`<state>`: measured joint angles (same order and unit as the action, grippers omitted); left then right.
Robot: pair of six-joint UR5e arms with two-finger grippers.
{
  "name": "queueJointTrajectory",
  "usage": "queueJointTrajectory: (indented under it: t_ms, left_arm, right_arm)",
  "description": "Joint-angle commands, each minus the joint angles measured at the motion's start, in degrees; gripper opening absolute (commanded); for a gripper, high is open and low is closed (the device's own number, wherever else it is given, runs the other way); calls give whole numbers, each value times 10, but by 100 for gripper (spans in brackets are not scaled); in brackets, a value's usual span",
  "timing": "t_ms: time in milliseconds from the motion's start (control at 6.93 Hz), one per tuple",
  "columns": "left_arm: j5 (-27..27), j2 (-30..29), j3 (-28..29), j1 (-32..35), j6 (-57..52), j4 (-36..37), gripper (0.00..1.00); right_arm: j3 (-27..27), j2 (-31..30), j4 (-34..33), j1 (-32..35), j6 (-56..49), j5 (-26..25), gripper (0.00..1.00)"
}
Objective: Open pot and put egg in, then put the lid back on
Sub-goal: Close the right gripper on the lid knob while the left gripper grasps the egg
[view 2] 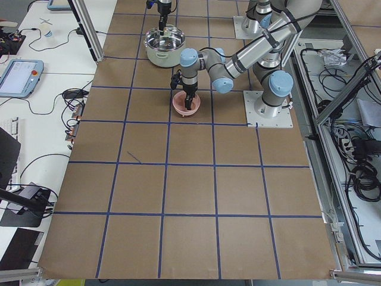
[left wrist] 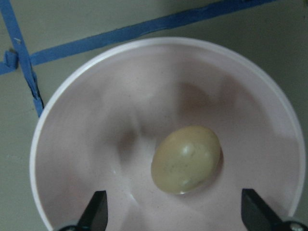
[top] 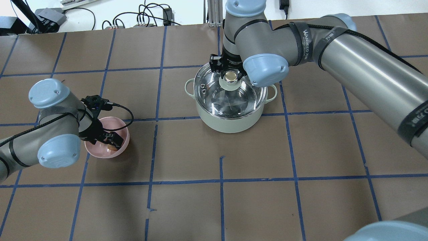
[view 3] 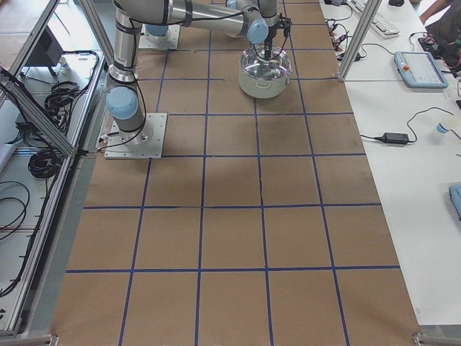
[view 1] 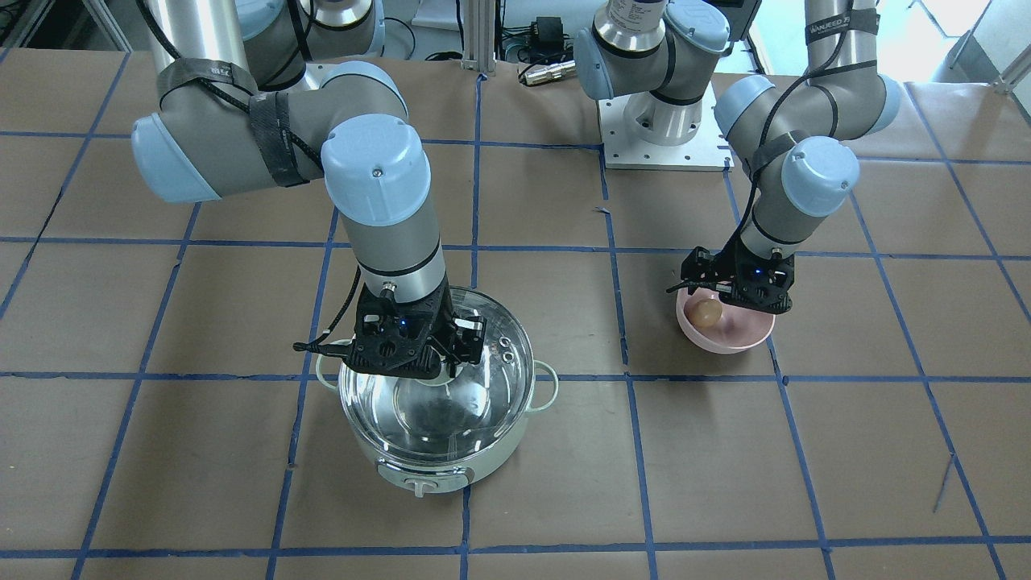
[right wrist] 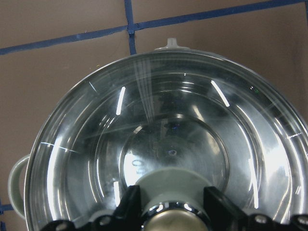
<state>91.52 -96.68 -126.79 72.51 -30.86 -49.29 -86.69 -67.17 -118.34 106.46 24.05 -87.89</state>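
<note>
Lab table [top: 301, 150], counted: 1 pot [top: 230, 124] w/ 2 loop handles [top: 189, 88] & 1 front knob [view 1: 419, 486]; 1 glass lid [top: 214, 97] w/ 1 top knob [top: 230, 75] & 2 vent holes [top: 202, 87]; 1 egg [left wrist: 186, 160]; 1 pink bowl [left wrist: 96, 125]. Robot arms [top: 351, 63]: 2, each w/ 1 gripper, i.e. left gripper [left wrist: 175, 214] & right gripper [right wrist: 173, 211], 2 fingers [left wrist: 96, 214] apiece.

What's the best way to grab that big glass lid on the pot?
By the knob at the centre of the lid, coming from straight above. The lid lies flat on the pot, and its glass is wide and smooth. Only the knob stands up and is narrow enough to pinch.
</note>
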Motion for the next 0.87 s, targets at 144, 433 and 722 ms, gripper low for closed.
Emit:
queueJointTrajectory:
  t_ms: [144, 433, 722]
  left_arm:
    - [-9, -32, 1, 0, -2, 41, 96]
    - [-12, -34, 1, 0, -2, 41, 96]
    - [-13, -34, 1, 0, -2, 41, 96]
  right_arm:
    - [1, -8, 12, -1, -2, 0, 21]
    - [11, -36, 54, -14, -12, 0, 21]
    - [9, -106, 107, -61, -47, 1, 21]
